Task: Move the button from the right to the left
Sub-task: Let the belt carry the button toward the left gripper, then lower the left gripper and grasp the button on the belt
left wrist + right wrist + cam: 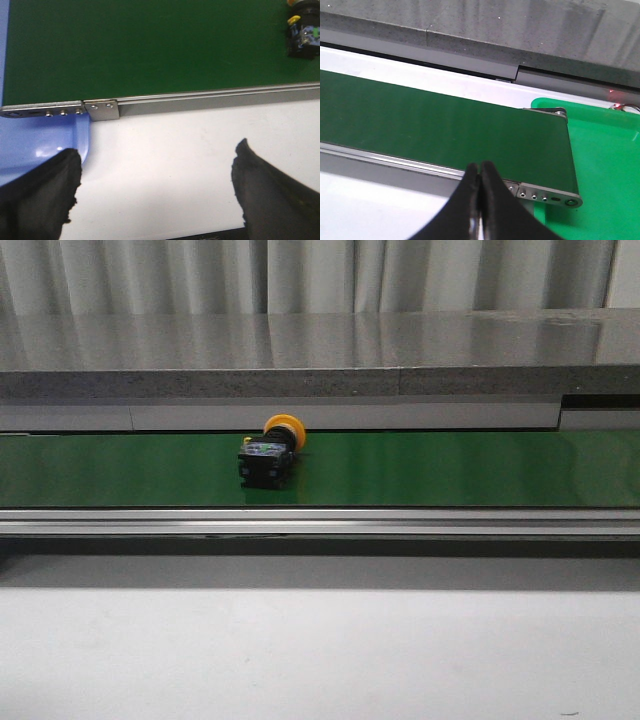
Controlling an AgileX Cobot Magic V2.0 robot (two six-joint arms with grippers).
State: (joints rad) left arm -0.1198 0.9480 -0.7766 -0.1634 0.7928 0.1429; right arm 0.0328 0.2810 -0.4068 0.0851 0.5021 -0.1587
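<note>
Left gripper (155,192): two matte black fingers (37,192), blunt wedge shape, rough frayed edges, at bottom corners of the left wrist frame. Right gripper (479,172): two smooth black fingers (495,205), curved, tapering to narrow tips, bottom centre of the right wrist frame. No visible cables, screws or markings.

A white surface (320,650) fills the foreground. Behind it, from 9 to 3 o'clock, runs a green belt (450,468) with a metal rail (320,523). A grey speckled ledge (320,382) and pale curtains (320,275) sit at 12 o'clock.

The button (304,36) is cropped by the edge of the left wrist frame.
</note>
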